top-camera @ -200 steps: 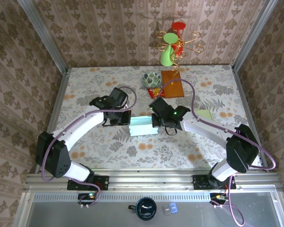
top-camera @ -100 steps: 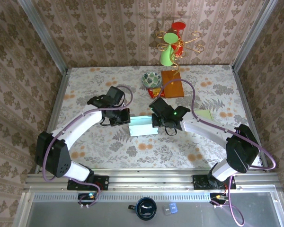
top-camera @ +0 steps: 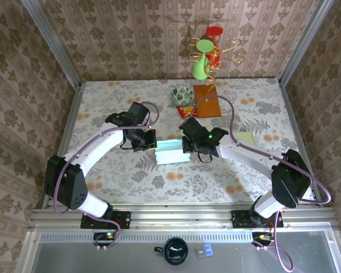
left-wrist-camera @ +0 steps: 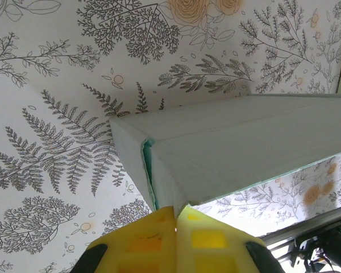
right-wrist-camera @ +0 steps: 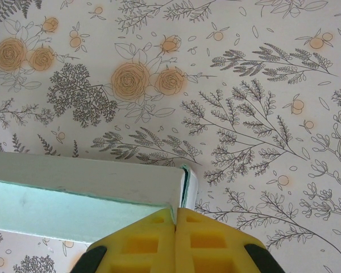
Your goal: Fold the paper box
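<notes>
**A:** While both arms lean in over the flowered worktop (top-camera: pixel 131 176), where does the paper box (top-camera: pixel 171 152) sit?

**B:** It lies mid-worktop with its long side running left to right. The left claw (left-wrist-camera: pixel 175 209) is at the box's left end and the right claw (right-wrist-camera: pixel 175 211) at the box's right end.

**A:** Are they gripping it?

**B:** Each claw has its yellow pads (left-wrist-camera: pixel 207 242) pressed together, with no gap showing. The tips touch the box's end walls. Whether a thin paper edge is nipped between the pads, I cannot tell.

**A:** How would you expect it to handle?

**B:** Light, I'd judge. It looks like thin card, white outside and pale green inside. It should be stiff along the creased edges and floppy across the open panels. Pushed from one end alone it would likely skate on the worktop, so a claw at each end of the box makes sense.

**A:** Fragile?

**B:** Crushable rather than breakable. A hard squeeze in the middle of a panel would probably dent it or put in a false crease.

**A:** So where to take hold?

**B:** At the box's corners and end flaps, close to the fold lines, where the card looks doubled. The left wrist camera shows a slit of green at the box corner just above the pads, where the end wall does not sit flush. That's the seam I'd work, with the box's other end braced.
</notes>
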Robot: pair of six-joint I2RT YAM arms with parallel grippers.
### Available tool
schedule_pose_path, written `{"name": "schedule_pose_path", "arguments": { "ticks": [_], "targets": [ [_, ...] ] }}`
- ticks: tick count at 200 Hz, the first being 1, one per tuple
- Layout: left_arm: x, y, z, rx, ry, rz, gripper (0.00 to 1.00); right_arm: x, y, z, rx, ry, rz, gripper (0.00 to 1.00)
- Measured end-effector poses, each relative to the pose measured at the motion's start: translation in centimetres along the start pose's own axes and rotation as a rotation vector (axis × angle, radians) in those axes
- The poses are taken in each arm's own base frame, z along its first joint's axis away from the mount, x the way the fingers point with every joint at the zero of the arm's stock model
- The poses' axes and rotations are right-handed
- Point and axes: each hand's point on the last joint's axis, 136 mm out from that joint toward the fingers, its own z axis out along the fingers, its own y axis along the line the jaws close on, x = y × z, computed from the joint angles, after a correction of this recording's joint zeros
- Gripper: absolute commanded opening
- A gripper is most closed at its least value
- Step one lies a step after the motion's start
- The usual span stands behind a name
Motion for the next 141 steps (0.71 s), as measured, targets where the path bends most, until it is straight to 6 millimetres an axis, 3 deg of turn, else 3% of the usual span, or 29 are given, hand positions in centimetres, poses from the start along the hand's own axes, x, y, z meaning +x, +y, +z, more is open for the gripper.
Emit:
{"name": "schedule_pose_path", "arguments": {
  "ticks": [121, 141],
  "targets": [
    [0.7, 0.7, 1.0, 0.006, -0.062, 0.092, 0.01, 1.0, 0.0, 0.3, -0.034, -0.062, -0.053, 0.00],
    [0.9, 0.8, 1.0, -0.004, -0.078, 0.106, 0.01, 1.1, 0.2, 0.2, -0.037, -0.060, -0.058, 0.18]
  ]
}}
